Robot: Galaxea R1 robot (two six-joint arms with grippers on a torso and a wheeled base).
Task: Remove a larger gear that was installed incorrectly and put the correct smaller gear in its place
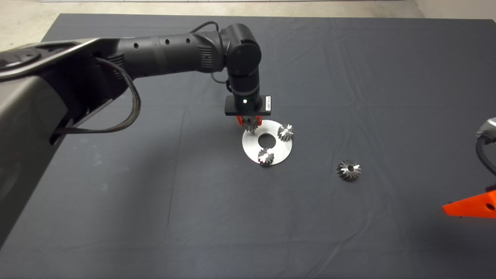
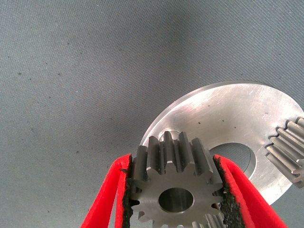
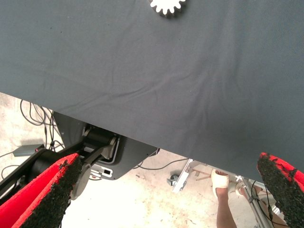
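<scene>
On the mat, centre: a round steel plate [image 1: 252, 149] with a centre hole is lying flat, serving as the mount for the gears.
Left gripper [image 1: 250, 124]: hanging straight down over the plate's rim at about 11 o'clock; its red fingers [image 2: 110, 197] are clamping the smaller gear [image 2: 174, 187] from both sides, pads pressed on the teeth, the flat face and bore turned up toward the wrist camera.
Why held so: gripping across the teeth is keeping the bore free, which I judge is meant for dropping it over a seat on the plate; no pin is visible from where I stand.
Two seated gears: one is sitting at the plate's 2 o'clock [image 1: 285, 132], one at 6 o'clock [image 1: 266, 157]; the 11 o'clock spot looks like the vacant one.
Larger gear [image 1: 348, 170]: lying alone on the mat at about 4 o'clock from the plate, well apart, so the removal looks done.
Whether the held gear is touching the plate: cannot tell.
Right gripper [image 1: 471, 206]: waiting at the mat's 4 o'clock edge, fingers spread wide, gripping nothing; a person's foot is showing on the floor beyond.
</scene>
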